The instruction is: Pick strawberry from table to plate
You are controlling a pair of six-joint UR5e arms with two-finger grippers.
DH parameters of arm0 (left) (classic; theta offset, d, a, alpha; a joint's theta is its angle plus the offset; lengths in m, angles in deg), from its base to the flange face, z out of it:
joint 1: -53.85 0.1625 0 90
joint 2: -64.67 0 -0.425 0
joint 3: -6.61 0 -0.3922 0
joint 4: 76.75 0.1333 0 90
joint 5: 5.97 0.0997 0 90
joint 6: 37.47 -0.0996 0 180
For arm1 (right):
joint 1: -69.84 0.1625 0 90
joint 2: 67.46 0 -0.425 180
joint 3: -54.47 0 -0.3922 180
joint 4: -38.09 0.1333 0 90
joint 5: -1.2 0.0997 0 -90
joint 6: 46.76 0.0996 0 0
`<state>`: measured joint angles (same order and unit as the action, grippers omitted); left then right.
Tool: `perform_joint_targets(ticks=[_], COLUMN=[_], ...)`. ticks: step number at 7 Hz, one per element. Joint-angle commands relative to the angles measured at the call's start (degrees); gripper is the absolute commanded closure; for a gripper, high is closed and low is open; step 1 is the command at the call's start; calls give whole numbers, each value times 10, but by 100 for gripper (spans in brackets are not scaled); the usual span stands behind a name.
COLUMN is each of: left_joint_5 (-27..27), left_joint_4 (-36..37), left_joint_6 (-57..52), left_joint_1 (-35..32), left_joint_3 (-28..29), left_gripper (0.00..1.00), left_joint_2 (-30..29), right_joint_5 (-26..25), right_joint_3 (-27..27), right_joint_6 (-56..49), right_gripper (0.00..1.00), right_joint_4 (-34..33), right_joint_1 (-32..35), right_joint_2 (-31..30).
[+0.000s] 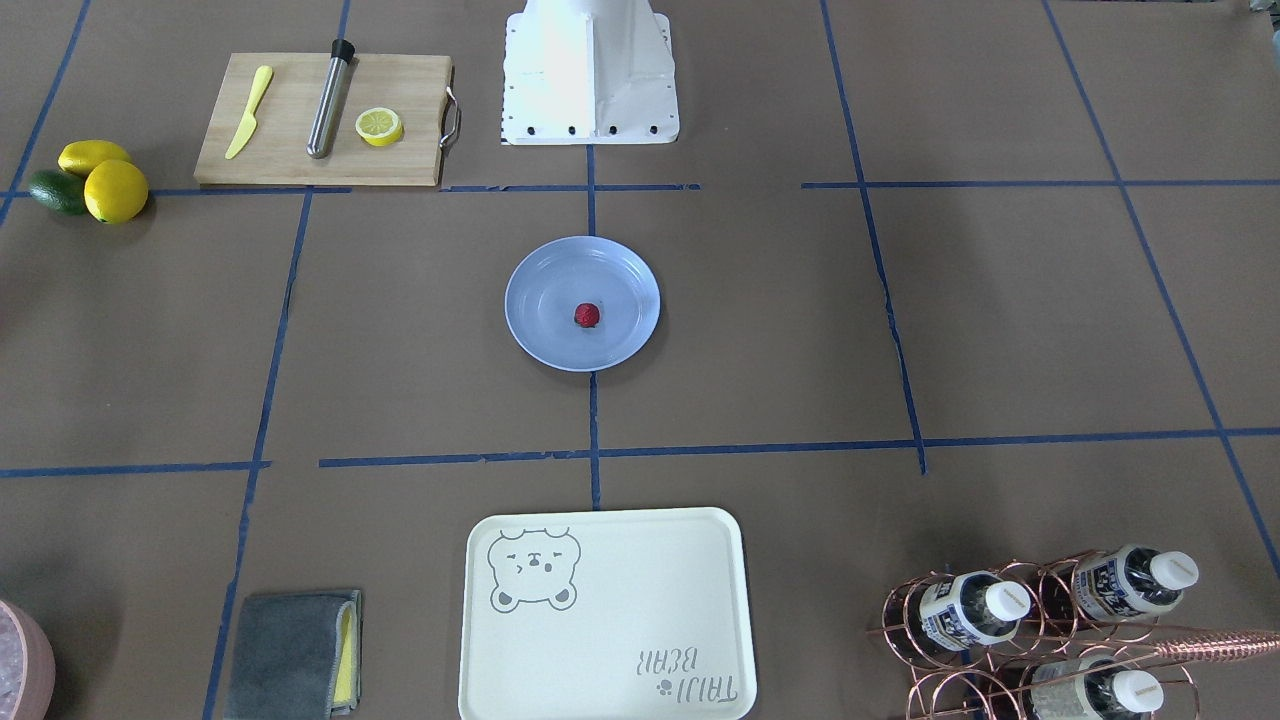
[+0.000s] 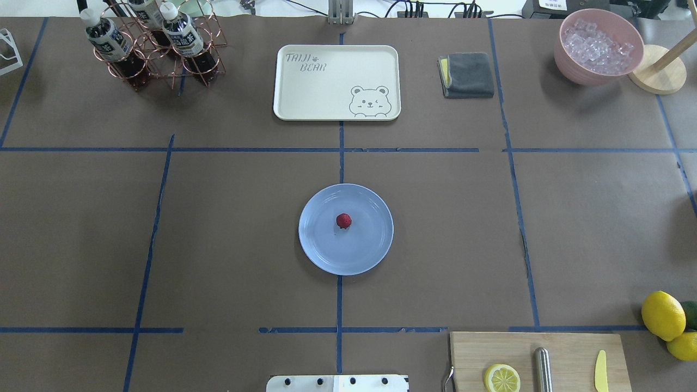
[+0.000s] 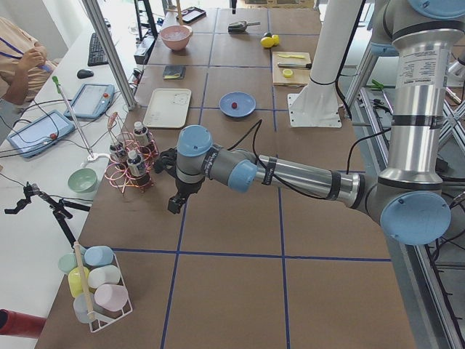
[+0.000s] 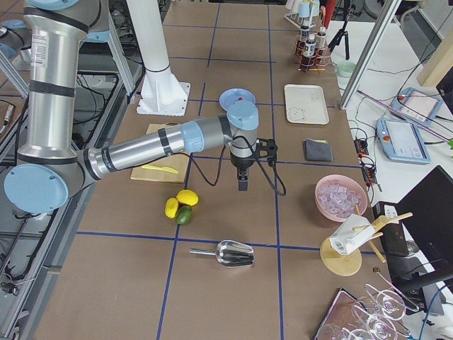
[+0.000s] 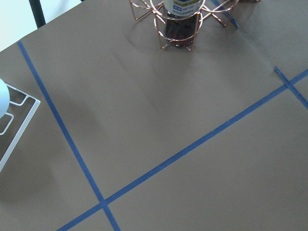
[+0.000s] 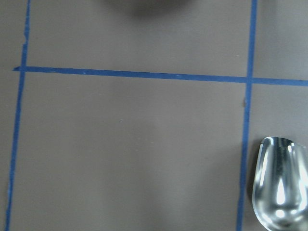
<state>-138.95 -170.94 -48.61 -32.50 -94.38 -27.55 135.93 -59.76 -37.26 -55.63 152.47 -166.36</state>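
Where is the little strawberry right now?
The strawberry sits in the middle of the blue plate, at the overhead view's centre, between the bear tray and the robot's base.

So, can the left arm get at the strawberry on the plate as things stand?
Probably yes: the strawberry lies alone on the blue plate, bare table all round it, and the left gripper hangs beside the bottle rack with nothing standing between.

A white side desk [image 3: 70, 58] carries a tablet [image 3: 91, 100] and a keyboard [image 3: 96, 49].
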Motion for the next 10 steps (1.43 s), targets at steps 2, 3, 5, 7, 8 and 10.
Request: perform_joint_targets(ticks=[2, 3, 5, 7, 8, 10], left_joint_5=[-2, -3, -2, 0, -3, 7], left_joint_4=[207, 199, 192, 122, 78, 80], left_joint_6=[-130, -133, -133, -133, -130, -133], left_joint_1=[-72, -71, -71, -70, -70, -70], left_joint_3=[-23, -13, 9, 14, 41, 43], left_gripper=[0, 0, 0, 0, 0, 0], left_joint_2=[-25, -11, -2, -2, -3, -13], right_joint_5=[43, 53, 53, 54, 54, 48], right_joint_3=[65, 59, 53, 52, 51, 54], right_joint_6=[-156, -157, -155, -149, -148, -156], right_gripper=[0, 0, 0, 0, 0, 0], right_joint_4=[-10, -22, -22, -18, -16, -12], right_joint_1=[83, 86, 86, 85, 85, 83], right_joint_2=[-22, -21, -16, -17, -16, -16])
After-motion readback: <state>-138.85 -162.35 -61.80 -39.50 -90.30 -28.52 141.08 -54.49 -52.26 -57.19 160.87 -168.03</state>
